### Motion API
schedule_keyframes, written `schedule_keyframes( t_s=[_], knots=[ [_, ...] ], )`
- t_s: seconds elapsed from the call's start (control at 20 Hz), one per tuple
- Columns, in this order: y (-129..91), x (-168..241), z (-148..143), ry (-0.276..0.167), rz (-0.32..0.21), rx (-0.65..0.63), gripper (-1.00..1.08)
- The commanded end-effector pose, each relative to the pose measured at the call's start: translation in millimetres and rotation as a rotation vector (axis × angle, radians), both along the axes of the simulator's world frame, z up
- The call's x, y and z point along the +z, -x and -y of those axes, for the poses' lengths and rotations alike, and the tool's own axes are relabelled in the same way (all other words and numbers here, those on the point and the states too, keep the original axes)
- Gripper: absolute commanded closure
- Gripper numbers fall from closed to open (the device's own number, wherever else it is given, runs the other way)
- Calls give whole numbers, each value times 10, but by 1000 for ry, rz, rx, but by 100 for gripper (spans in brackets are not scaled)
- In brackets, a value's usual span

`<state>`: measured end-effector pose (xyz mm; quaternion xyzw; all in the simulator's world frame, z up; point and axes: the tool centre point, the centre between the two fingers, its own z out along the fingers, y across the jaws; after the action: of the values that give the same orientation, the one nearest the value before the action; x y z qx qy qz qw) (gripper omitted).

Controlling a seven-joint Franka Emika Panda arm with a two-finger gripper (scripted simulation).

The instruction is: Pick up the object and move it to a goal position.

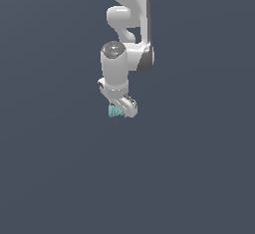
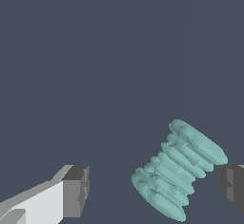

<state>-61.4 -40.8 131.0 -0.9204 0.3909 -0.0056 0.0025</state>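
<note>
The object (image 2: 178, 168) is a small teal piece with stacked ridges, lying tilted on the dark grey floor. In the wrist view it sits between the two dark finger pads of my gripper (image 2: 155, 189), close to one pad (image 2: 232, 186) and well apart from the other pad (image 2: 76, 190). The jaws stand open around it, not closed on it. In the exterior view the white arm reaches straight down, and the gripper (image 1: 119, 111) is low over the object (image 1: 114, 111), which peeks out at the exterior view's left of the hand.
A plain dark grey floor (image 1: 60, 178) fills both views. Nothing else shows besides the arm's white links (image 1: 119, 63).
</note>
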Motion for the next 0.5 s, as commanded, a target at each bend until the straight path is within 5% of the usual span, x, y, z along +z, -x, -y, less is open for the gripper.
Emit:
schedule_keyframes(
  t_s=[0.0,0.45],
  knots=[
    [72,-53,6,-2,-1,-74,-92],
    [339,-231,36,-5,-7,-338,-92]
  ],
)
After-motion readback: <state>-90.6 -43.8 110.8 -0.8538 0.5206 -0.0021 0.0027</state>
